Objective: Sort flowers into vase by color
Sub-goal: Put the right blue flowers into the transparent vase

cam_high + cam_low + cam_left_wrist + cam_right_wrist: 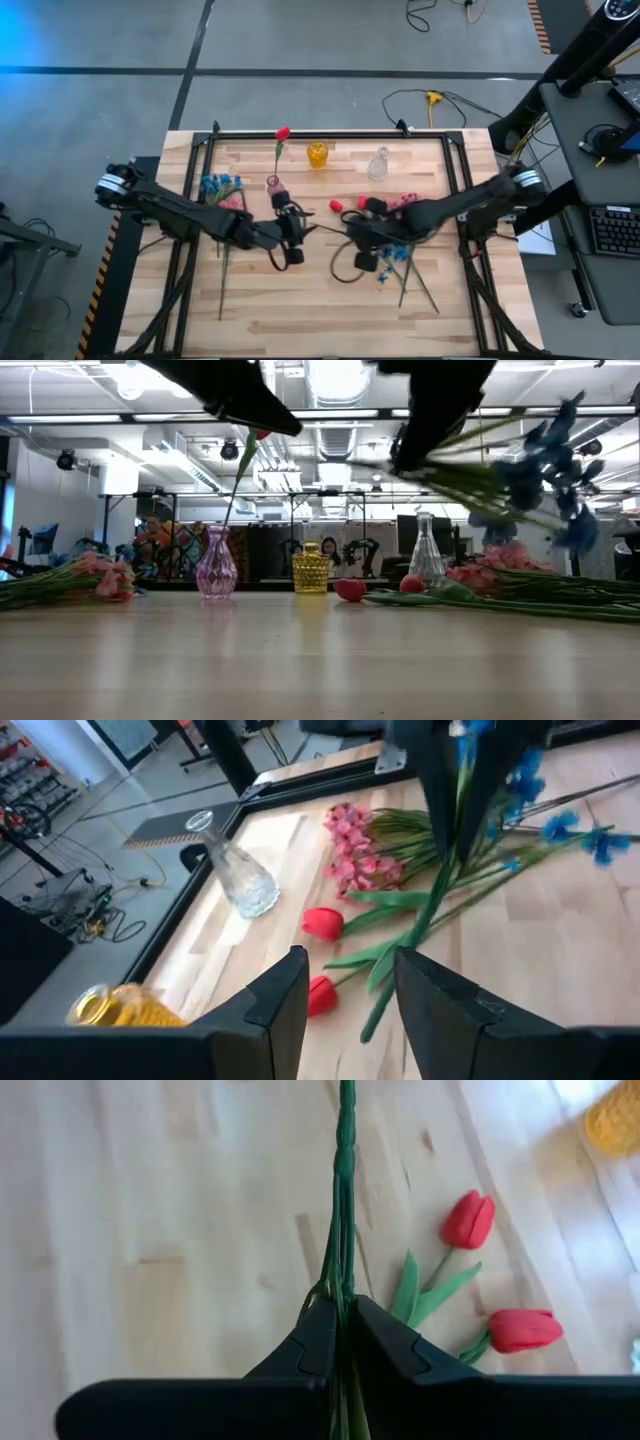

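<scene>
Blue flowers (545, 465) hang in the air in the low view, their green stems (345, 1220) pinched between the fingers of the right gripper (341, 1325), which is clamped tight on them. From above, that gripper (366, 247) sits over the middle of the table (300, 310), with the blue blooms (392, 262) trailing just beside it toward the near edge.

Two red tulips (470, 1220) lie loose on the wood near the held stems (one more red bud (520, 1330) shows just beside the first), and pink flowers (355, 855) lie next to them, close to the clear glass vase (235, 870). Another bunch of blue and pink flowers (220, 190) lies at the table's left side.

A pink vase (216, 567) already holds a red tulip (283, 133) on a long stem; a yellow vase (311, 568) stands between it and the clear one.

The left gripper (292, 238) moves near the table's middle, fingers (275, 1005) spread apart with nothing between them.
</scene>
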